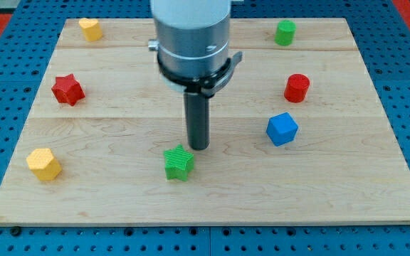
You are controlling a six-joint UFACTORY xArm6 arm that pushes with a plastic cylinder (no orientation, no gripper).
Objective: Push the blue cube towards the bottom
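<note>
The blue cube (282,129) sits on the wooden board (119,199) at the view's right of centre. My tip (198,147) touches down near the board's middle, well to the left of the blue cube and apart from it. It stands just above and to the right of a green star block (179,163), very close to it.
A red cylinder (297,87) lies above the blue cube. A green cylinder (285,33) is at the top right. A yellow block (90,28) is at the top left, a red star (67,89) at the left, a yellow hexagonal block (44,164) at the bottom left.
</note>
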